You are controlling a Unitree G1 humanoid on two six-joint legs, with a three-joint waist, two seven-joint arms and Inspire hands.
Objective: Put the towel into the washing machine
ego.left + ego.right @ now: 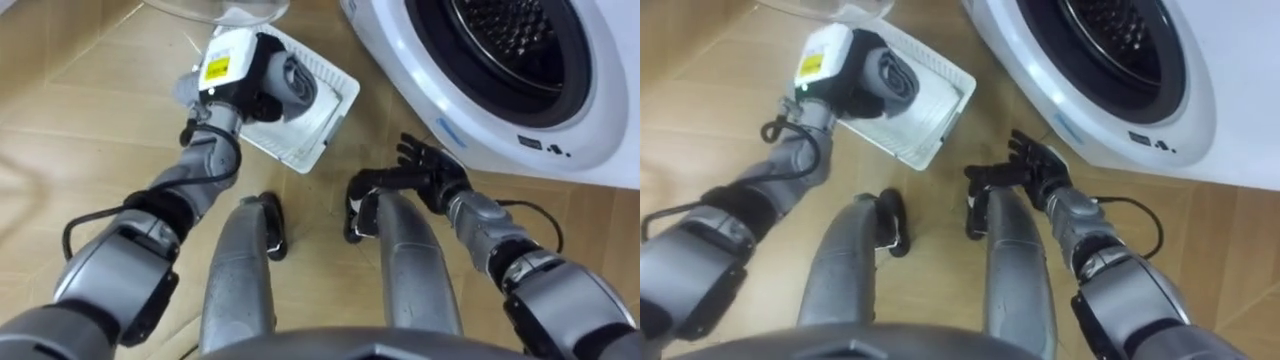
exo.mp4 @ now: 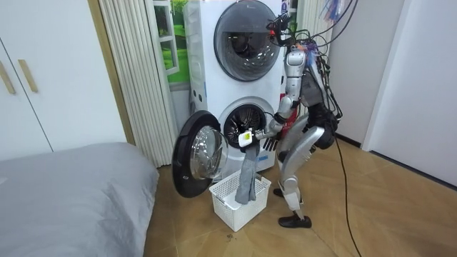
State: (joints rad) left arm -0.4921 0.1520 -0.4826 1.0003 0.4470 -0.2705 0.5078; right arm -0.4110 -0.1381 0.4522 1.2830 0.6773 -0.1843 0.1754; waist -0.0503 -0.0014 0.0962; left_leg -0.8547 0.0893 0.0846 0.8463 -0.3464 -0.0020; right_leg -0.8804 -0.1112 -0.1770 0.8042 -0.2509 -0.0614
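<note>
Well, counting outward from my knees: two robot hands, one towel, one basket, one washing machine with its one door swung open, and a second machine stacked on top of it.

My right robot hand [image 1: 435, 175] is nearest, low beside my right knee. Its fingers are spread and relaxed, holding nothing and touching nothing, and it hovers just in front of the washing machine's [image 1: 410, 75] white lower front.

My left robot hand [image 1: 245, 85] is farther out on my left, raised over the basket [image 1: 325, 128], with its fingers clenched round the upper end of the grey towel [image 1: 297, 82]. So the towel is in my left grasp, bunched against the palm in the eye views. In the room view it hangs straight down from that hand as one long strip. Its lower end is inside the white slatted basket, which stands on the wooden floor [image 1: 60, 150]; whether the end reaches the basket's bottom I cannot tell. The towel is outside the machine, near the round opening.

Beyond the basket the drum [image 1: 510, 35] is dark and perforated. The door [image 2: 200, 153] stands swung out toward the room view's left, beside the basket. The upper machine [image 2: 246, 32] has its door closed. Farther off on the room view's left lies a grey bed [image 2: 71, 185].
</note>
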